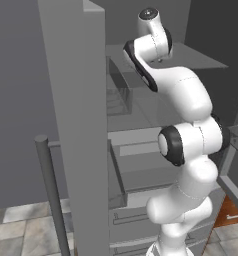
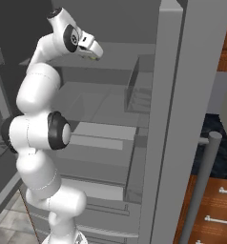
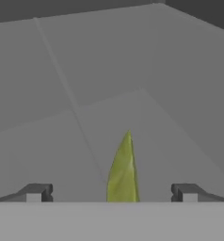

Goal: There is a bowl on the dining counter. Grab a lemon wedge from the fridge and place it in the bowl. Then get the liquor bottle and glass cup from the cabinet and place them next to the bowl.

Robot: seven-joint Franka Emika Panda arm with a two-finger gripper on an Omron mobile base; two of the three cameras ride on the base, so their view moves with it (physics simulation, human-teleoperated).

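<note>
The fridge stands with its grey doors swung open, and my arm reaches up into its upper shelf. In the hand view a yellowish-green lemon wedge lies on the grey shelf floor, its pointed end away from me. My gripper is open, and the wedge sits in the gap between the two dark fingertips. Neither tip touches it. In the right base view my hand points into the fridge just above that shelf.
The open door panels flank the arm on both sides, each with a grey bar handle. Lower shelves and drawers lie beneath the arm. Brown wooden drawers with grey handles stand at the right.
</note>
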